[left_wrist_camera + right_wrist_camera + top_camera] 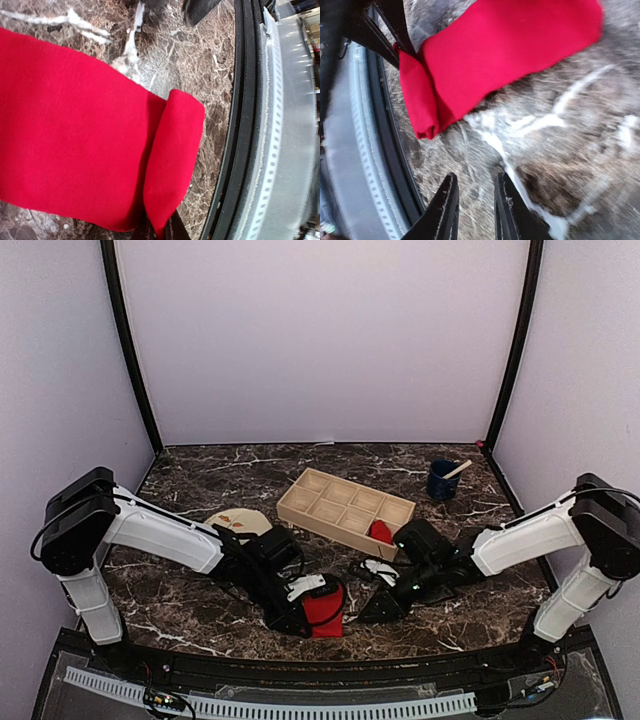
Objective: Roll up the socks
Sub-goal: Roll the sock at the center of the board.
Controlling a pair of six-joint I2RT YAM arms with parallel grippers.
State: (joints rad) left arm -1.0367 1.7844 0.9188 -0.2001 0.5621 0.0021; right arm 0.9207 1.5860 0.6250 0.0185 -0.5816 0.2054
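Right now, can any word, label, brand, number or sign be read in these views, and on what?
None can be read. The flat red fabric sock is plain; the pale wooden compartment tray and dark blue cup show no lettering; the round beige plate bears only a pattern, no text.

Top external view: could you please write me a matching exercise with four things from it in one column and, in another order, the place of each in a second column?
Things
1. flat red sock
2. red sock bundle
3. blue cup
4. beige plate

Places
a. in a compartment of the wooden tray
b. left of the tray
c. near the front edge of the table, one end folded over
d. far right, with a stick in it

Pairs: 1-c, 2-a, 3-d, 4-b
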